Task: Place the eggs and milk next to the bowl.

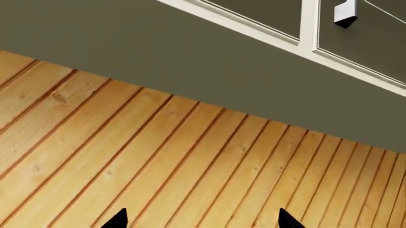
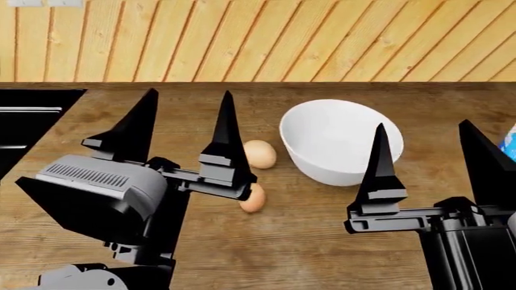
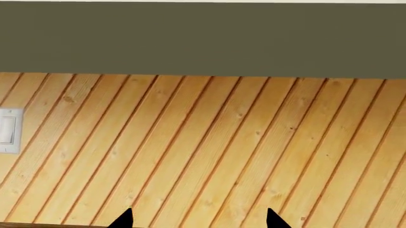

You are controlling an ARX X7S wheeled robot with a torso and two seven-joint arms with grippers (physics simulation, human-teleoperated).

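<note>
**Two eggs, one bowl, one carton at the edge**

Right then, two eggs (image 2: 260, 154) lay on the wooden counter (image 2: 322, 254) just left of the single white bowl (image 2: 339, 142). One milk carton (image 2: 509, 144) barely peeked in at the right edge. Left gripper (image 2: 187, 103) and right gripper (image 2: 426, 138) both stood spread wide, holding nothing.

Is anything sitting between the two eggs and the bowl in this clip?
Nothing visible. Both eggs lie on bare wooden counter just left of the bowl, with open surface between. The left gripper partly overlaps the nearer egg in the head view, but both grippers are open and empty.
</note>
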